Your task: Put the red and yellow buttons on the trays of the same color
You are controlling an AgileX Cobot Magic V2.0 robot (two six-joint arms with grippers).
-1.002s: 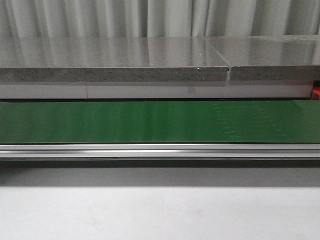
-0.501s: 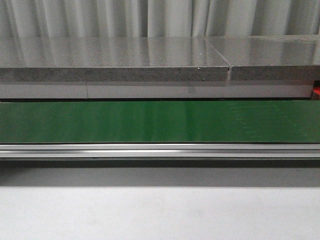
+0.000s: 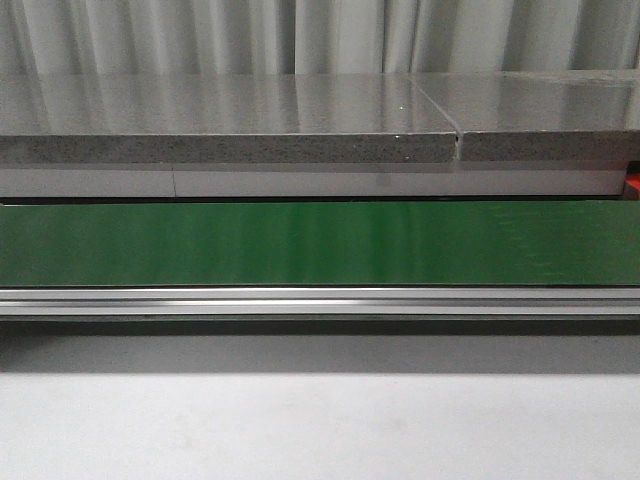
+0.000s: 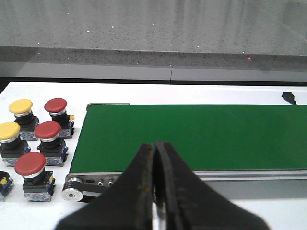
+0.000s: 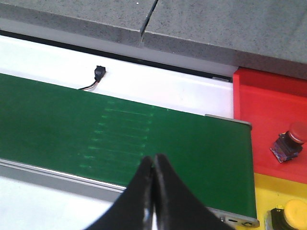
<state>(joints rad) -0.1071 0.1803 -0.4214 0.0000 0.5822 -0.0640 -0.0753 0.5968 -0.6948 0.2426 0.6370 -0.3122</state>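
Left gripper point(image 4: 154, 158) and right gripper point(image 5: 153, 167) are hanging clenched, empty, over the matte green belt point(image 4: 192, 136). Domed red buttons point(image 4: 48, 130) and yellow buttons point(image 4: 20, 106) are sitting beside the belt's end; one red button point(image 5: 290, 140) is lying in the glossy red tray point(image 5: 264, 110).

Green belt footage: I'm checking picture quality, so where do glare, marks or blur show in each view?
Front view: pale vertical glare streaks cross the green belt, and the grey slab mirrors the curtain. Right wrist view: faint pale dashes mark the belt, sharp enough. Left wrist view: buttons crisp; the shut left gripper looks soft.
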